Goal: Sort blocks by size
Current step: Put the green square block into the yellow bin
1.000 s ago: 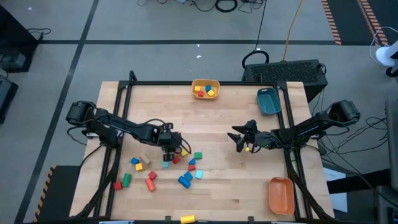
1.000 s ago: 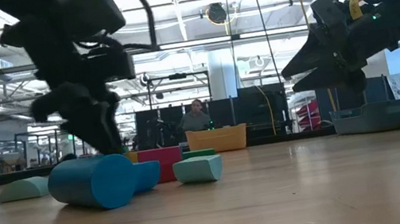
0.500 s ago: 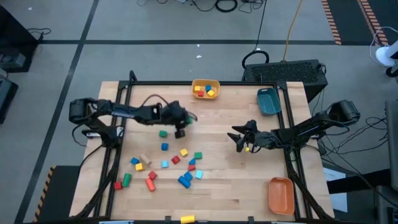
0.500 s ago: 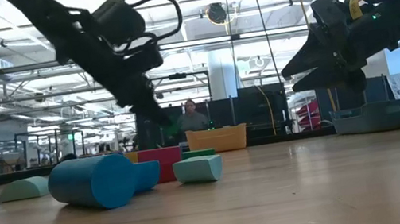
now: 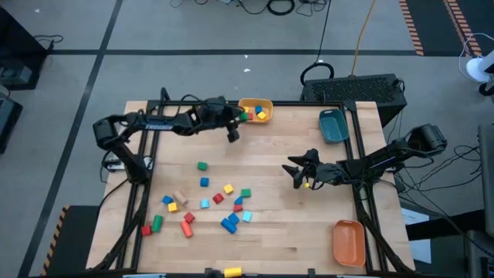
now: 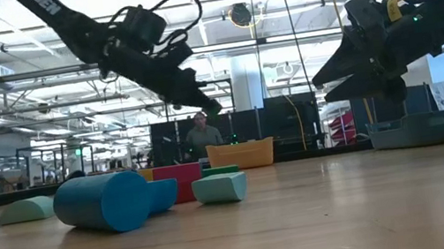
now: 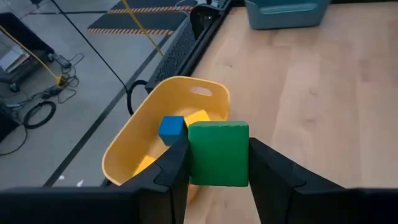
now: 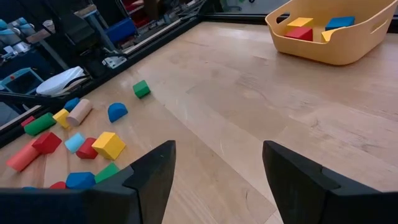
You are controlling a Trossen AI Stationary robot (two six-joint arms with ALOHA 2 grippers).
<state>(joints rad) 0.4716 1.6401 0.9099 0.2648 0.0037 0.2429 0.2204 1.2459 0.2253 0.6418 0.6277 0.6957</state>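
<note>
A: Where's the left arm?
B: Stretched toward the far edge, the left gripper (image 7: pixel 217 180) pinching a green cube (image 7: pixel 218 154) beside the yellow bin (image 7: pixel 144 140).
A: What's in the bin?
B: A blue cube (image 7: pixel 171 127) and yellow pieces.
A: The right gripper (image 5: pixel 296 171)?
B: Raised mid-table, fingers apart, holding nothing. The remaining wooden blocks (image 5: pixel 202 205) lie scattered on the bare wooden table (image 5: pixel 293 224)

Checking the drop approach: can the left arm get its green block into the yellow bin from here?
Probably yes. The left gripper holds the green block just short of the yellow bin, whose top is open and unobstructed.
</note>
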